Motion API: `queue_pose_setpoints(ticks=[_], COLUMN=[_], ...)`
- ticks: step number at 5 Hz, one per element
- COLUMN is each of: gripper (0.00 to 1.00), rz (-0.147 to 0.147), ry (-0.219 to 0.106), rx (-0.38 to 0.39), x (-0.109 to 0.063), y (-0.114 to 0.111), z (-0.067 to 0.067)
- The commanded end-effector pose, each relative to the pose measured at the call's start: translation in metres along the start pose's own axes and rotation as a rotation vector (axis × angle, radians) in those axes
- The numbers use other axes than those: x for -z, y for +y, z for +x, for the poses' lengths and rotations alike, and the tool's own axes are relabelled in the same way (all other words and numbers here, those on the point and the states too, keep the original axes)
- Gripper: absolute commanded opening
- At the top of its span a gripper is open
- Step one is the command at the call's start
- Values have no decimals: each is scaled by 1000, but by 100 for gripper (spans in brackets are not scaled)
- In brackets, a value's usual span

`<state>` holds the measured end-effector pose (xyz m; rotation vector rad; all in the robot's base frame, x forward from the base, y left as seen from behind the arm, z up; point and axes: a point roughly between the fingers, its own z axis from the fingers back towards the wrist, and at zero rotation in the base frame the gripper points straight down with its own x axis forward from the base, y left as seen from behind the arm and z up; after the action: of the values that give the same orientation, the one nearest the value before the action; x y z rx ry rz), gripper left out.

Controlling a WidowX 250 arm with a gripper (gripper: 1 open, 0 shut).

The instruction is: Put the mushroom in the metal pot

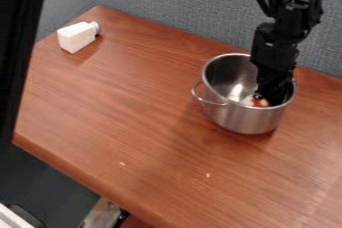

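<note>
tabletop (134, 102): supporting pot and block
metal pot (230, 117): containing mushroom (259, 101)
gripper (274, 80): reaching inside, fingertips hiding, grip unclear
white block (76, 37): lying far left

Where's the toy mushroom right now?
In the camera view, the toy mushroom is inside the metal pot, right of the picture's centre, just below the black end effector.

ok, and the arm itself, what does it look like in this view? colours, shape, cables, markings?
Black all over, with a bulky, knobbly, segmented outline narrowing toward the end effector, which is also dark. No cable or marking can be made out at this resolution.
</note>
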<state>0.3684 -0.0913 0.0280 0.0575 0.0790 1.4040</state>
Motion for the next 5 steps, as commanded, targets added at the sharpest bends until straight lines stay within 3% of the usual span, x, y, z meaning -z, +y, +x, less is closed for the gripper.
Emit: queue_pose_setpoints(ticks=[1,2,3,4,5], gripper=[0,100,0,100,100], rz=[4,24,45,29,11], ry=[31,52,74,110,152], rx=[7,0,-13,-70,-139], x=[-3,2,7,14,20], y=[3,9,15,16,17], z=[-12,-13,-14,-26,-37])
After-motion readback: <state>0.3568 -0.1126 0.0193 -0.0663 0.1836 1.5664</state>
